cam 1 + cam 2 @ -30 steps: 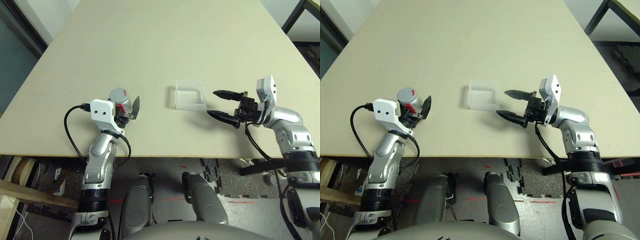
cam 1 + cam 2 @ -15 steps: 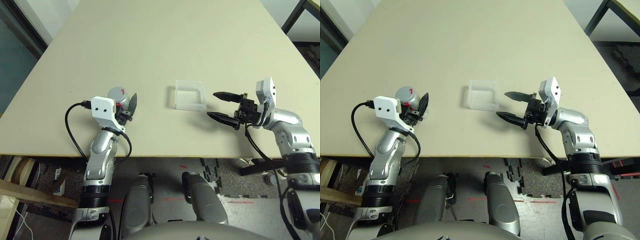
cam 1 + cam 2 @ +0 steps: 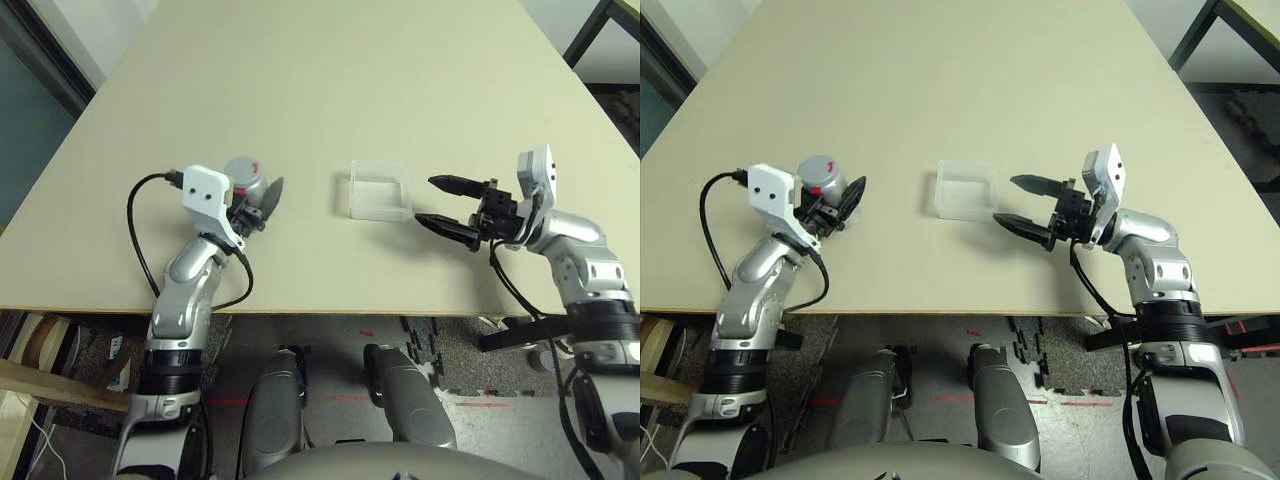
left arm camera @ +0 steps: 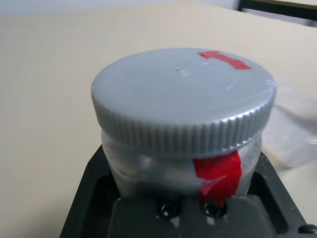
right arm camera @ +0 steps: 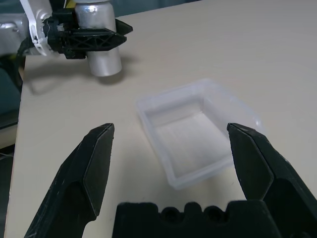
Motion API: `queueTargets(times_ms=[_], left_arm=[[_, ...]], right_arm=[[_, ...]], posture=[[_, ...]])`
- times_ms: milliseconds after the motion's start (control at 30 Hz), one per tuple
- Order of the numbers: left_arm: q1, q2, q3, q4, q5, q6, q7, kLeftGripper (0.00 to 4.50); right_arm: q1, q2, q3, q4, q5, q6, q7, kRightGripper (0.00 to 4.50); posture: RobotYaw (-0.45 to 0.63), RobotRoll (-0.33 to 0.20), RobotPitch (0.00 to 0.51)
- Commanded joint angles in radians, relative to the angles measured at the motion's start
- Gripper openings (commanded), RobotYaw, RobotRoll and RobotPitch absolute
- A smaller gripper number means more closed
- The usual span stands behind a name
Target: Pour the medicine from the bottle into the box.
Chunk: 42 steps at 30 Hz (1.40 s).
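Observation:
The bottle [image 3: 244, 176] is grey-white with a red label stripe, and a ribbed grey cap with a red mark [image 4: 183, 94] covers its mouth. It stands upright at the table's left, left of the box. My left gripper [image 3: 258, 192] is shut on the bottle, one black finger on each side of its body. The medicine is hidden inside the capped bottle. The clear shallow box [image 3: 380, 190] lies at the table's middle. My right gripper [image 3: 425, 200] hangs open just right of the box, fingertips pointing at it, nothing between them. The right wrist view shows the box [image 5: 198, 129] and the bottle [image 5: 101, 37] beyond.
The beige table [image 3: 330, 80] stretches wide and bare behind the box and the bottle. Its front edge [image 3: 330, 312] runs close below both grippers. A black cable [image 3: 135, 235] loops from my left wrist.
My left arm has carried the bottle a little farther from the front edge, and its elbow has swung out left. The right gripper has barely shifted and stays open.

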Motion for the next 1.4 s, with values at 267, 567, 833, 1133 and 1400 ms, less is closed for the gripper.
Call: queueTargets(times_ms=[267, 567, 833, 1133, 1400], left_arm=[[-0.249, 0.102, -0.085, 0.141, -0.038, 0.139, -0.254, 2.79], [-0.411, 0.017, -0.1, 0.371, -0.021, 0.043, -0.346, 2.79], [-0.447, -0.06, -0.091, 0.468, -0.023, -0.069, -0.4, 2.79], [-0.52, -0.077, -0.106, 0.592, 0.006, -0.128, -0.478, 2.79], [-0.571, -0.095, -0.111, 0.685, 0.041, -0.178, -0.51, 2.79]], right_arm=[[-0.144, 0.029, 0.041, -0.011, -0.003, 0.14, -0.038, 4.5], [-0.361, 0.115, 0.095, 0.141, -0.04, 0.156, -0.041, 4.5], [-0.466, 0.169, 0.125, 0.254, -0.075, 0.146, -0.019, 4.5], [-0.544, 0.205, 0.12, 0.328, -0.081, 0.131, 0.019, 4.5], [-0.573, 0.212, 0.115, 0.358, -0.084, 0.116, 0.033, 4.5]], posture=[[-0.14, 0.0, 0.165], [-0.16, 0.0, 0.147], [-0.16, 0.0, 0.145], [-0.16, 0.0, 0.143], [-0.17, 0.0, 0.148]])
